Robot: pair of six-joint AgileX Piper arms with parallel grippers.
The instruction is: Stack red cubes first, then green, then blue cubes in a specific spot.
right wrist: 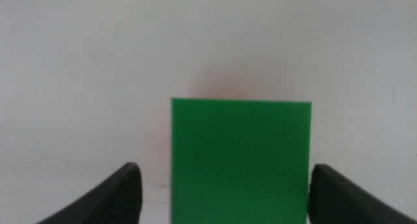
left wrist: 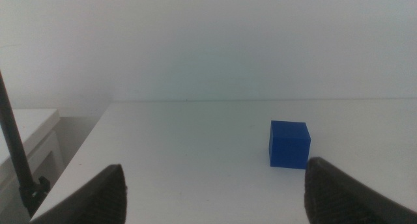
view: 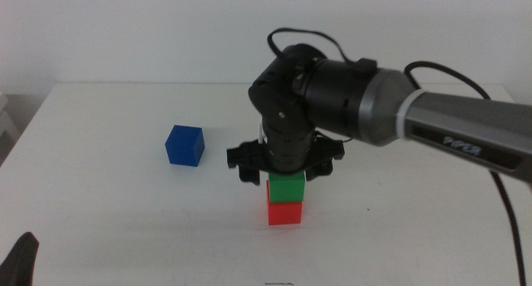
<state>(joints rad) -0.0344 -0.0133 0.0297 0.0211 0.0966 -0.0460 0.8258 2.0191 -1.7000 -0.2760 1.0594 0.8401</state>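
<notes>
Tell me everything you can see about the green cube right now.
The green cube is a small solid block with plain matte faces and crisp edges. It sits upright and square on top of the red cube, forming a two-block stack on the white table. The right gripper hangs directly over it with jaws open; in the right wrist view there is a gap only on the left side of the cube, so the jaws are not gripping it. Only the red cube beneath supports it.
</notes>
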